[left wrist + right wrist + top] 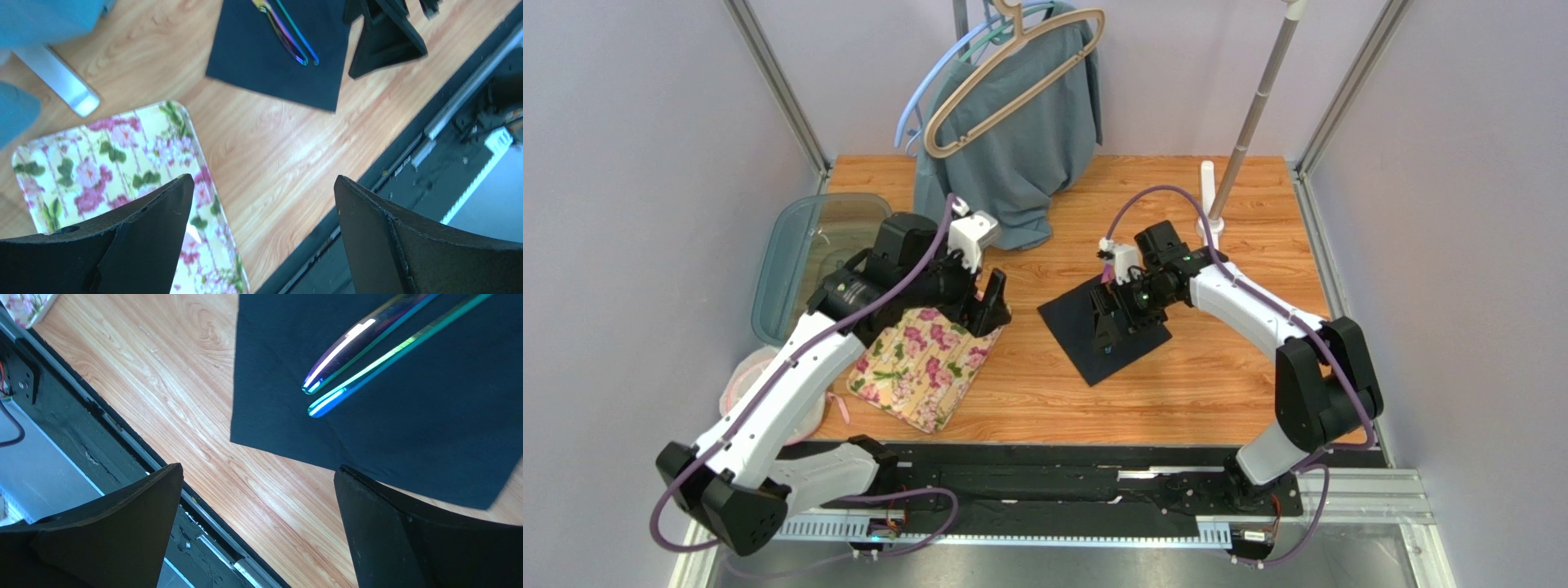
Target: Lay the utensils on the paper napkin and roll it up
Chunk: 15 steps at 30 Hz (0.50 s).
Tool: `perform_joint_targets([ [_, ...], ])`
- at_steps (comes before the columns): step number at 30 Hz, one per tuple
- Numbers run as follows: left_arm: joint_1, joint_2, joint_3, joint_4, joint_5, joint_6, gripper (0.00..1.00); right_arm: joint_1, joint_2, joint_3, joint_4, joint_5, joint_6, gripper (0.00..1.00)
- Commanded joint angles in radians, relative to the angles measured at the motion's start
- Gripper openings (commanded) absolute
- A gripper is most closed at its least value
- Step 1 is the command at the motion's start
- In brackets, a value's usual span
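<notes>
Two slim iridescent metal utensils (368,349) lie side by side on the thin black paper napkin (399,429). Left jaws and right jaws both gape wide, holding nothing. My worry is that rolling shoves the slick cutlery off, or the flimsy sheet skids on the wooden tabletop (1210,380). The padded floral mat (922,361) sits well apart, not in the way.

A floral mat (922,365) lies on the wooden table (1038,398), a teal garment (1020,141) hanging behind
</notes>
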Motion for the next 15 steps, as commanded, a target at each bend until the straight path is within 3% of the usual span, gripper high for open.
perform_joint_targets([
  [1,0.055,-0.122,-0.096,-0.018,0.145,0.117,0.93,0.061,0.031,0.021,0.071,-0.040,0.001,0.98],
  [4,0.067,-0.169,-0.160,0.010,0.192,0.131,0.91,0.096,0.056,0.019,0.091,-0.046,0.004,0.90],
  [8,0.066,-0.205,-0.246,0.094,0.188,0.079,0.90,0.107,0.077,0.021,0.103,-0.072,0.018,0.74],
  [15,0.066,-0.289,-0.381,0.237,0.148,0.065,0.89,0.133,0.112,0.022,0.145,-0.091,0.035,0.63],
])
